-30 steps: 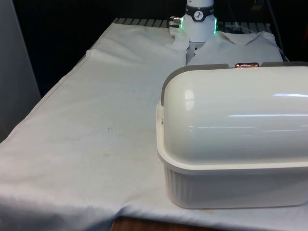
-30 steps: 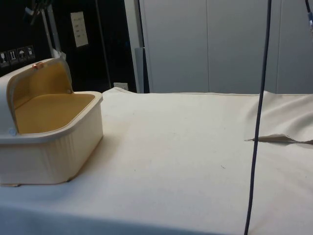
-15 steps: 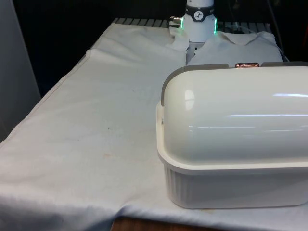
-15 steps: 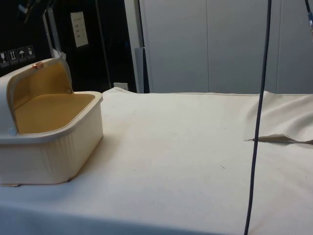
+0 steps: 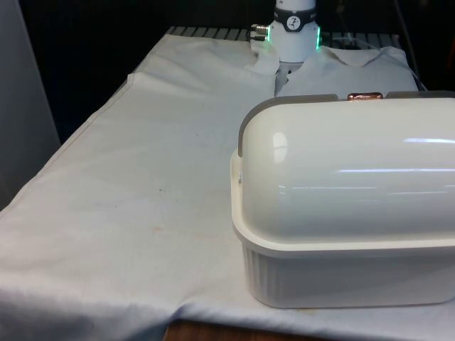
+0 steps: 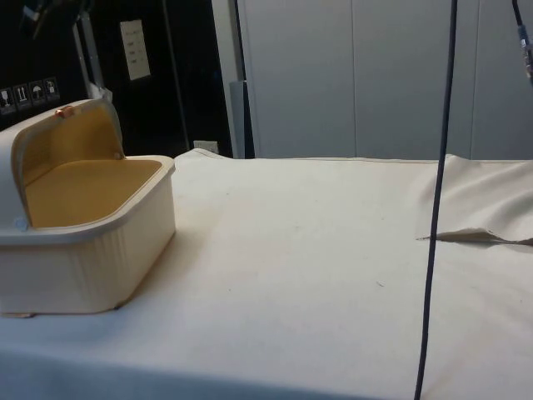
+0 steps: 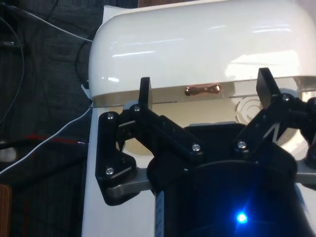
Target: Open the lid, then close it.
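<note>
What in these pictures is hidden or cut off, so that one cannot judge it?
- Bread box, front view: its domed back faces the camera and hides the opening; the picture's right edge cuts it off.
- Bread box, side view: the left edge cuts off its rear.
- Lid and its copper handle: the hand is open near the handle; whether a finger touches it cannot be told.
- Box interior, wrist view: the hand's body covers most of it.

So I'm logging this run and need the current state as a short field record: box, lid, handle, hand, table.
bread box: cream, on the white cloth
lid: rolled back, open
interior: tan, nothing visible inside
handle: copper, on the lid's edge
hand: open, fingers either side of the handle, not touching it
cable: dark, hanging in the side view
</note>
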{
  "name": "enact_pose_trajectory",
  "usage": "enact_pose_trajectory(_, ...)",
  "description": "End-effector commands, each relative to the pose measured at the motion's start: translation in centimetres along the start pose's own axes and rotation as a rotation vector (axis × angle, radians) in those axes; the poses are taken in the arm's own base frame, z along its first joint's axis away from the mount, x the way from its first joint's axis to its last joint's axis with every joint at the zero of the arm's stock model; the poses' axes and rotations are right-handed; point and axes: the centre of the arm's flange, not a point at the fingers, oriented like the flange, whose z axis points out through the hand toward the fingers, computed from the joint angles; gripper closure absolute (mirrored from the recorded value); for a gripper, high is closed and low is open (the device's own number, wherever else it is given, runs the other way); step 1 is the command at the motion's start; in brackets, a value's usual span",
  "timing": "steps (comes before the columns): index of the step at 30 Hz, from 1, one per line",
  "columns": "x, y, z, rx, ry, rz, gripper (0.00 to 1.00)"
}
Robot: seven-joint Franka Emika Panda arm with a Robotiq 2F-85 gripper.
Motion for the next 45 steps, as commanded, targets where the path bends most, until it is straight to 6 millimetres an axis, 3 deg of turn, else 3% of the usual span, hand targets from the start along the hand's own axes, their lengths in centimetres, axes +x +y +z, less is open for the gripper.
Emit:
enact_pose_trajectory(1, 0.1, -0.1, 0.0, 0.001, 0.002, -0.001, 0.00)
enact_pose_trajectory(11, 1.1, -0.4, 1.9, 0.001, 0.008, -0.014, 0.00)
enact_pose_trajectory(37, 0.1, -1.0, 5.0, -0.053, 0.031, -0.104, 0.00)
enact_pose_trajectory(40, 0.1, -1.1, 5.1, -0.051, 0.031, -0.105, 0.10)
enact_pose_trajectory(41, 0.1, -1.1, 5.1, -0.050, 0.031, -0.105, 0.20)
enact_pose_trajectory(45, 0.1, -1.1, 5.1, -0.049, 0.031, -0.106, 0.43)
